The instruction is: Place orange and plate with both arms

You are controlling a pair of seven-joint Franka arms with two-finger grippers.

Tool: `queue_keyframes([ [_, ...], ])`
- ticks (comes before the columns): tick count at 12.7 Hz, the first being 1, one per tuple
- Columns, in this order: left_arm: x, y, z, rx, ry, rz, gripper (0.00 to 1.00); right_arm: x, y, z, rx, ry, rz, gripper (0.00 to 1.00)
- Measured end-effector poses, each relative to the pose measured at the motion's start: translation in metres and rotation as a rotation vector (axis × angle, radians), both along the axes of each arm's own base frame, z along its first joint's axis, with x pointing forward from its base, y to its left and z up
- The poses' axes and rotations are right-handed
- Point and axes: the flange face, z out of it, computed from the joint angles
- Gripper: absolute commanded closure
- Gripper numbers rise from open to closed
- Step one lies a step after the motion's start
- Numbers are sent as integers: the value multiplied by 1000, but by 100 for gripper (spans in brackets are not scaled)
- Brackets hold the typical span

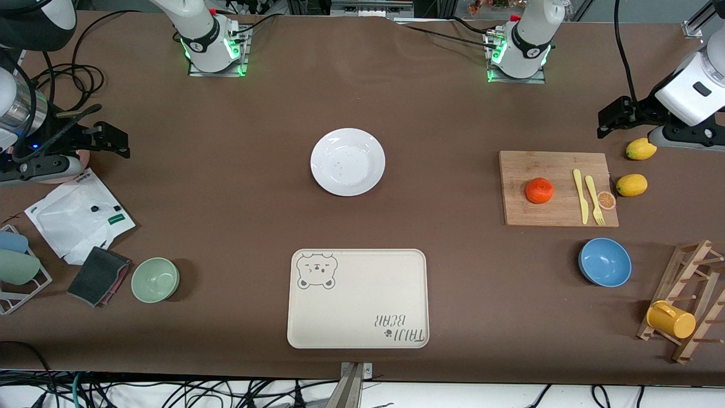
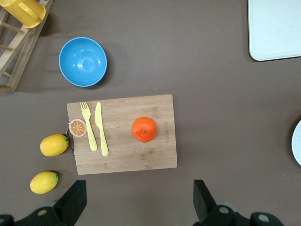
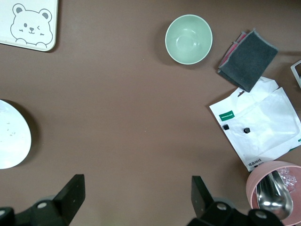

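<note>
Dimpled orange [image 1: 539, 190] sits on the bamboo cutting board [image 1: 544, 211]; glossy round white plate [image 1: 348, 162] lies mid-table. Left gripper [image 2: 136, 202] and right gripper [image 3: 136, 200] hover, fingers apart, empty.

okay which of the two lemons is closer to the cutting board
The lemon beside the orange slice, nearly touching the cutting board. The other lemon lies apart, under the left gripper.

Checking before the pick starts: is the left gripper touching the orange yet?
Apart. In the left wrist view the left gripper, fingers open, shows bare board and table between itself and the orange on the cutting board.
</note>
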Motion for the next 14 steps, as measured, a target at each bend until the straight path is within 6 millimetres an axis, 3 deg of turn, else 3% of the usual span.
queue_keyframes([
  [14,0,4,0,0,1,7,0,1,0,-1,-1,-2,-17,0],
])
